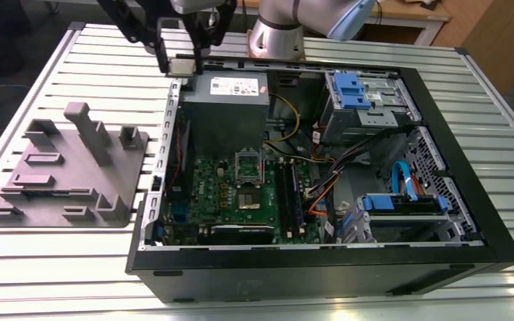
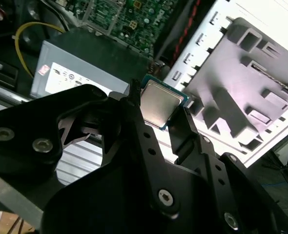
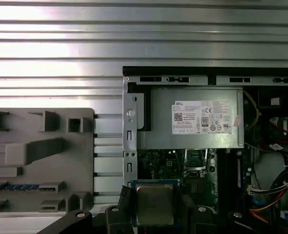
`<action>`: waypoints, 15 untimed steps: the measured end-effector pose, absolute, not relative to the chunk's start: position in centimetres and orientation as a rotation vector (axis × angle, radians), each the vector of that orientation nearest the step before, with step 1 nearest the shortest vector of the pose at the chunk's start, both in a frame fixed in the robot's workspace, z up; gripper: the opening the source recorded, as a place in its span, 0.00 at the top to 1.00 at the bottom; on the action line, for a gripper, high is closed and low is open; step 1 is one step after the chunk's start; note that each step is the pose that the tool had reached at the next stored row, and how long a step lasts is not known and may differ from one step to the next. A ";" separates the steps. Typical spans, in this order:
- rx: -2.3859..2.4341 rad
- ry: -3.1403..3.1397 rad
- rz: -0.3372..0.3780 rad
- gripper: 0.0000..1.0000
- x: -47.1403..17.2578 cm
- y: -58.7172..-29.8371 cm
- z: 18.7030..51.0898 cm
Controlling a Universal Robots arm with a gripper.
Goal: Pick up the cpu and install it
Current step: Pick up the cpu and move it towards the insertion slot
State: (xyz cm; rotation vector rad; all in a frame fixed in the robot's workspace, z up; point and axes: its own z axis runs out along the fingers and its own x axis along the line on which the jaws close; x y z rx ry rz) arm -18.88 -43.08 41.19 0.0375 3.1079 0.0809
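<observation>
The cpu (image 2: pixel 158 103), a small flat square chip with a silver-grey top, is pinched by its edges between the black fingers of my gripper (image 2: pixel 159 111), which is shut on it. In the exterior view the gripper (image 1: pixel 181 67) holds the cpu (image 1: pixel 183 66) in the air over the far corner of the open computer case (image 1: pixel 328 264), beside the grey power supply (image 1: pixel 225 100). The first wrist view shows the cpu (image 3: pixel 154 204) over the green motherboard (image 3: pixel 158 163), some way from the metal-framed socket (image 3: pixel 197 158). That socket (image 1: pixel 249 197) lies mid-board.
A large grey plastic fixture (image 1: pixel 69 167) with upright posts lies on the slatted metal table (image 1: pixel 78 281) at the exterior view's left of the case. Inside the case are blue drive bays (image 1: pixel 360 90), bundled cables (image 1: pixel 328 174) and a graphics card (image 1: pixel 239 232).
</observation>
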 end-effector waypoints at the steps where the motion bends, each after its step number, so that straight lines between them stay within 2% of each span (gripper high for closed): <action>1: 0.037 3.108 0.081 0.53 -18.4 -43.1 41.2; 15: 0.037 3.108 0.081 0.53 -13.3 -43.1 41.2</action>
